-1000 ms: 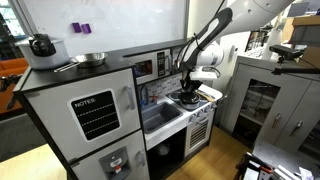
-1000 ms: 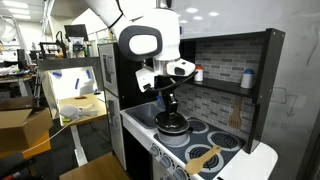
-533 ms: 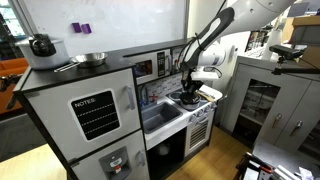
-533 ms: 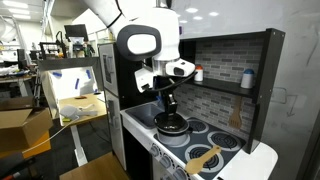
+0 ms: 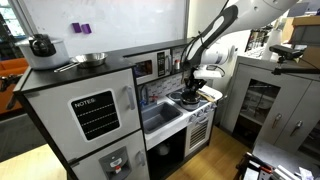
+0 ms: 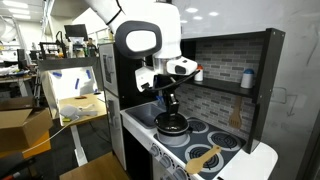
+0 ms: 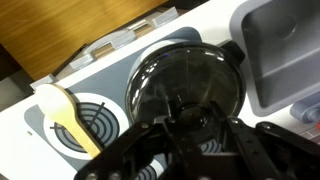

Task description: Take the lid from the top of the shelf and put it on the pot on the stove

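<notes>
One lid [image 7: 185, 80], two pots [image 6: 172, 129], one stove [image 6: 228, 140], one shelf [image 6: 262, 60], two wooden utensils [image 7: 62, 108], one sink basin [image 5: 160, 116], one black kettle [image 5: 41, 44], one steel bowl [image 5: 92, 59], two small purple pieces on the wall [image 5: 78, 27], one robot arm [image 5: 210, 35]

Seemingly a lab — a toy stove [image 6: 222, 135] amid whiteboard [image 5: 100, 20], grey metal cabinet [image 5: 265, 100] and cardboard boxes [image 6: 20, 125].
</notes>
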Available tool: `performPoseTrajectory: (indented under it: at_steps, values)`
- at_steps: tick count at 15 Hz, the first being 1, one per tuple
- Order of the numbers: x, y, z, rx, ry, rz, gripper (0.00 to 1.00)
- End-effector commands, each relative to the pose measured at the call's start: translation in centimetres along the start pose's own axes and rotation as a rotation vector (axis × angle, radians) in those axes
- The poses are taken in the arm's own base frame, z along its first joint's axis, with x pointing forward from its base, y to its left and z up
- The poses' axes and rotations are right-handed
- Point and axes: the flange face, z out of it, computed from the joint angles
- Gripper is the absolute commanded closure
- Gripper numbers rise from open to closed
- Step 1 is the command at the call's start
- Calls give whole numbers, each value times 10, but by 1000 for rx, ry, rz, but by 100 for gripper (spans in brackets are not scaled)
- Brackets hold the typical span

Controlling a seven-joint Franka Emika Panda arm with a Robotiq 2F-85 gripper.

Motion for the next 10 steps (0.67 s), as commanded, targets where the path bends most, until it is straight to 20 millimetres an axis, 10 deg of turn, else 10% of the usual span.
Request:
performPoseTrajectory:
  at_steps: [1, 10]
  values:
    - [-2, 3, -5, 9, -6, -13, 92]
    - [3, -2, -2, 17, -9, -37, 92]
